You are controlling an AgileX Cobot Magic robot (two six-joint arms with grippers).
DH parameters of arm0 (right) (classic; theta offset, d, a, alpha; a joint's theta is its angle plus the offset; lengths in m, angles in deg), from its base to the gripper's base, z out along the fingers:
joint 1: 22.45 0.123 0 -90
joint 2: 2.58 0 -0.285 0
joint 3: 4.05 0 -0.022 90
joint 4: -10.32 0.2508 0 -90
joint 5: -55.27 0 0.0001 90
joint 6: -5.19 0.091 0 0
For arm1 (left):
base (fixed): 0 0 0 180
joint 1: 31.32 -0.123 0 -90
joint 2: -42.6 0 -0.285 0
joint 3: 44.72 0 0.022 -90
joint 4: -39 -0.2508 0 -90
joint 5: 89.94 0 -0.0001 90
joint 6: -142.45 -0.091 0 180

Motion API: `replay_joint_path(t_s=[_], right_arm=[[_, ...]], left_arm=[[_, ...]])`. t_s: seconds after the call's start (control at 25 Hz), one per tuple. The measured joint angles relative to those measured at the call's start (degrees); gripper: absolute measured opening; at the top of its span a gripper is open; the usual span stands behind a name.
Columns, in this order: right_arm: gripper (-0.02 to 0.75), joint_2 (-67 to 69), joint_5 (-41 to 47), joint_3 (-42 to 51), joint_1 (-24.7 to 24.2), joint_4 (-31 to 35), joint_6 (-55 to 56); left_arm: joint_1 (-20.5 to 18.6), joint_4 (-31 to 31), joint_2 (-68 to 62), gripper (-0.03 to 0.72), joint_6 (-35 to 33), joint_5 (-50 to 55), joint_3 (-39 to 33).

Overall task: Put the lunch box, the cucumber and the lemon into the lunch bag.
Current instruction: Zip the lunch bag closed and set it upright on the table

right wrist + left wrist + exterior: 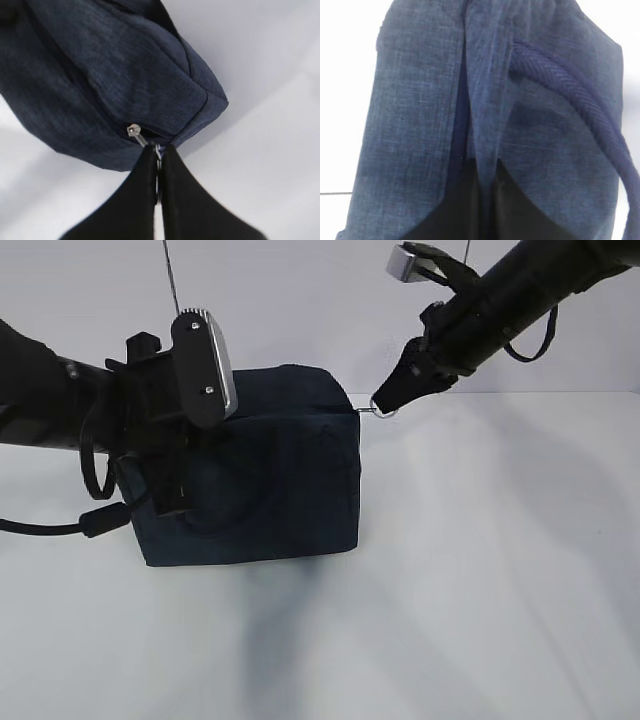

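From the exterior view you have the lunch bag (270,470) standing on the table (500,590), the left gripper (170,485) pressed against its left side and the right gripper (392,392) at its upper right corner, clenched on the silver ring pull (378,409). The left wrist view shows pinched bag fabric beside a strap handle (580,100). The right wrist view confirms closed fingers (145,200) on the pull. You're at the zipper step; next, let go of the pull. Lunch box, cucumber and lemon aren't visible.
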State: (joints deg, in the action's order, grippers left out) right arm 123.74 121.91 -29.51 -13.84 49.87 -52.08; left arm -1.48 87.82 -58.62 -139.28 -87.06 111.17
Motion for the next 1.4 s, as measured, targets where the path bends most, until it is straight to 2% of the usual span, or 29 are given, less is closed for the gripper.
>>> replay_joint_path(t_s=[0.16, 0.28, 0.44, 0.52, 0.76, 1.0, 1.4], right_arm=[[0.008, 0.1, -0.2, 0.0, 0.2, -0.7, -9.8], [0.008, 0.1, -0.6, 0.0, 0.2, -0.6, -11.0], [0.008, 0.3, -0.7, 0.0, 0.1, 3.0, -9.4], [0.008, 0.4, -0.9, 0.0, 0.0, 4.6, -5.8], [0.008, 0.5, -0.6, 0.0, 0.0, 5.7, 16.0], [0.008, 3.1, 1.1, -0.1, -0.2, 6.3, 30.1], [0.008, 3.5, 0.9, -0.1, -0.5, 10.7, 45.0]], left_arm=[[0.0, 0.0, 0.0, -0.006, 0.0, 0.0, 0.0], [0.0, 0.1, 0.0, -0.006, 0.0, -0.1, 0.0], [0.0, 0.1, 0.0, -0.006, 0.0, -0.3, 0.0], [0.0, 0.1, 0.0, -0.006, 0.0, -0.5, 0.0], [0.0, 0.4, 0.0, -0.006, 0.0, -0.8, 0.0], [0.0, 1.5, 0.0, -0.006, 0.0, -1.4, 0.0], [0.0, 2.0, 0.0, -0.007, 0.0, -2.3, 0.0]])
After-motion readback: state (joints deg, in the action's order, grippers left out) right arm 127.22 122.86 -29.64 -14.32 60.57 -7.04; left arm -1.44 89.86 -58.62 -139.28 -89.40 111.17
